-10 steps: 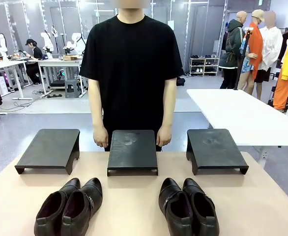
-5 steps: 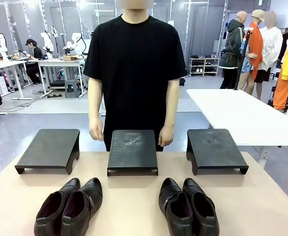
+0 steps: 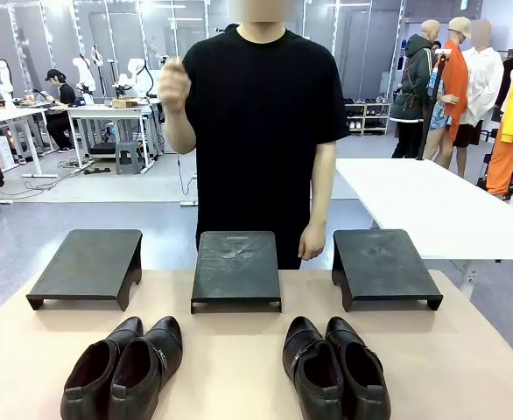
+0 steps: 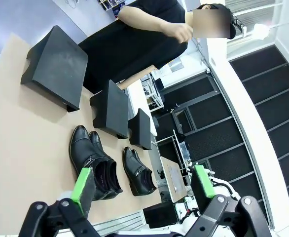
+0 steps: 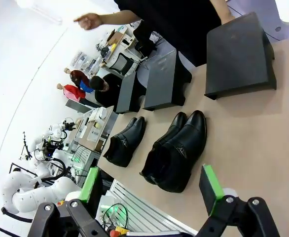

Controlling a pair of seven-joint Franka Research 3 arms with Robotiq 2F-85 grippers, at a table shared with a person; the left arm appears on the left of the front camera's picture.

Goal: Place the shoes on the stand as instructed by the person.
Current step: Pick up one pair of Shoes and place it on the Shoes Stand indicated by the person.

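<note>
A broad, pale tan tabletop [image 3: 239, 350] takes up the near part of the scene. A person in a plain black short-sleeved T-shirt [image 3: 261, 122] stands at its far edge, facing across it. Off to the right, beyond the tabletop, there is a long white table [image 3: 432, 206].

Three flat, matt-black stands on short legs sit in a row along the far side of the tabletop, well apart from one another. They are the left stand [image 3: 88, 262], the middle stand [image 3: 235, 267] directly in front of the person, and the right stand [image 3: 381, 262].

The four glossy black leather dress shoes rest on the tabletop on its near side, apart from the stands, with their toes pointing far. The left pair [image 3: 125, 367] lies nearer than the gap between the left and middle stands. Its two shoes touch side by side and angle slightly to the right. The right pair [image 3: 335, 367] lies nearer than the gap between the middle and right stands, also touching side by side, with toes leaning slightly left.

The left gripper [image 4: 142, 183] is up in the air, its green-padded fingers spread wide with nothing between them. The right gripper [image 5: 151, 186] is the same, wide apart and gripping nothing, with the shoes well beyond its fingers.

The person's raised hand [image 3: 173, 85] is loosely curled at shoulder height on the left. The lowered hand [image 3: 311, 241] hangs by the far edge, between the middle and right stands.
</note>
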